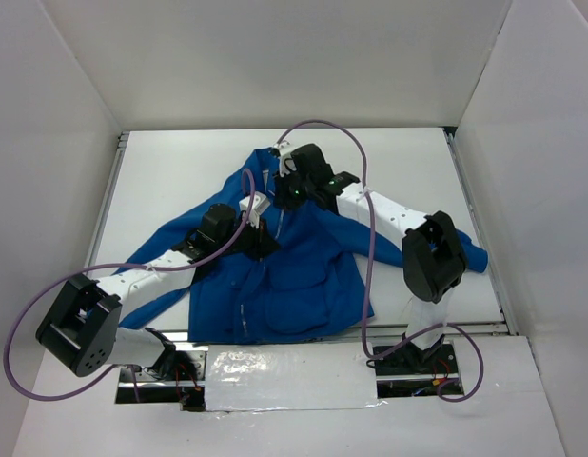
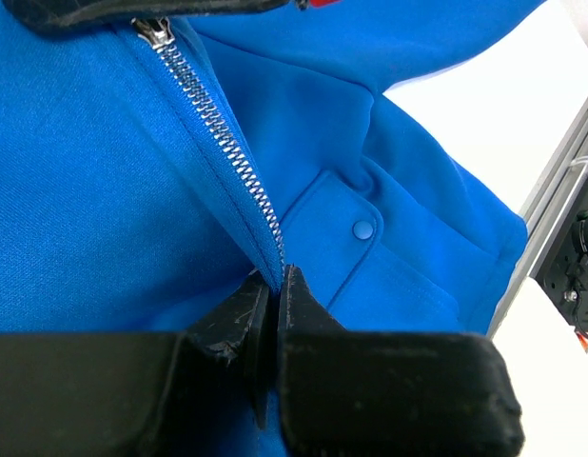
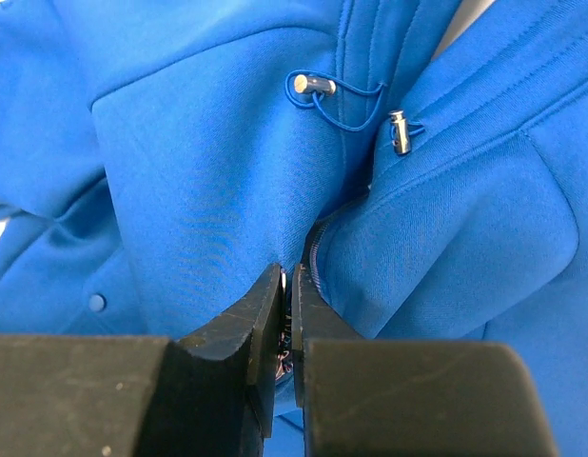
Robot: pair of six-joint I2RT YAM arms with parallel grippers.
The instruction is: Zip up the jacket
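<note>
Top external view shows the jacket (image 1: pixel 294 286) lying front up in the middle of the table (image 1: pixel 180 171), with the collar (image 1: pixel 265 160) toward the far side and the hem near the arm bases. The zipper (image 2: pixel 227 152) runs down the middle of the front. In the left wrist view its silver teeth are meshed from the left gripper (image 2: pixel 275 286) up to the slider (image 2: pixel 157 33). The slider sits at the top edge of that view, under a black part that is probably the other gripper. So the lower front is already closed, and the part up to the collar is, by judgement, not yet done.

The left gripper is almost fully closed and pinches the jacket right on the zipper line, below the slider. The fabric goes into the thin gap between its jaws. The right gripper (image 3: pixel 286 286) stands just beyond it, nearer to the collar. Its jaws are also nearly together, and a small silver piece shows between them. It seems to be the pull (image 3: pixel 284 278), though it is too small to be sure. Further on, two toggles (image 3: pixel 308 84) on cords hang at the collar.

The step in hand seems to be pulling the slider upward. The next move calls for the right gripper to open, let go and move off to the right of the zipper. Meanwhile the left one should hold the fabric tight, so that the cloth does not bunch or catch.
</note>
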